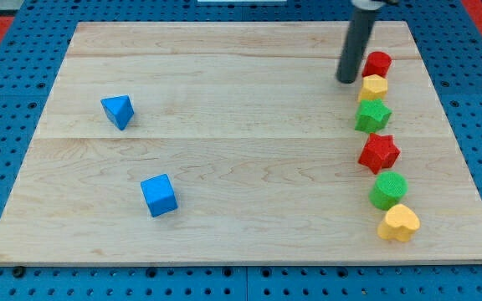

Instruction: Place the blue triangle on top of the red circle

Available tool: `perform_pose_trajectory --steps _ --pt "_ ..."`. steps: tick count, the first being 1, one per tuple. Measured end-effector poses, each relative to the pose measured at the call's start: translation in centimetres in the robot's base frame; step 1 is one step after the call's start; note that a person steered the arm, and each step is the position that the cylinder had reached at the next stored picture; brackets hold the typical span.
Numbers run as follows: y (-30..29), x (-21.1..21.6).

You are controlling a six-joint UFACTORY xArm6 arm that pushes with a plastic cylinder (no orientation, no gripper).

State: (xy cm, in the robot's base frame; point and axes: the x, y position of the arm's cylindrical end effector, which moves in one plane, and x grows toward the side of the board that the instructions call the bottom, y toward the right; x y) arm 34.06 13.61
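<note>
The blue triangle (pixel 118 110) lies on the wooden board at the view's left, upper half. The red circle (pixel 377 63) stands at the view's upper right, at the top of a column of blocks. My tip (pixel 346 80) is just left of the red circle and the yellow block (pixel 374 87) below it, close to both. The tip is far to the right of the blue triangle.
A blue cube (pixel 158 195) lies at the lower left. Below the yellow block the right column holds a green star (pixel 372 115), a red star (pixel 379 153), a green circle (pixel 387 190) and a yellow heart (pixel 399 222). The board's right edge (pixel 458 125) runs close by.
</note>
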Motion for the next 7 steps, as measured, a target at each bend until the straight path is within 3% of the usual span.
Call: perform_pose_trajectory --steps 3,5,7 --pt "-9.3 12.5" --pt "-23.7 13.2" --pt "-29.4 8.3"
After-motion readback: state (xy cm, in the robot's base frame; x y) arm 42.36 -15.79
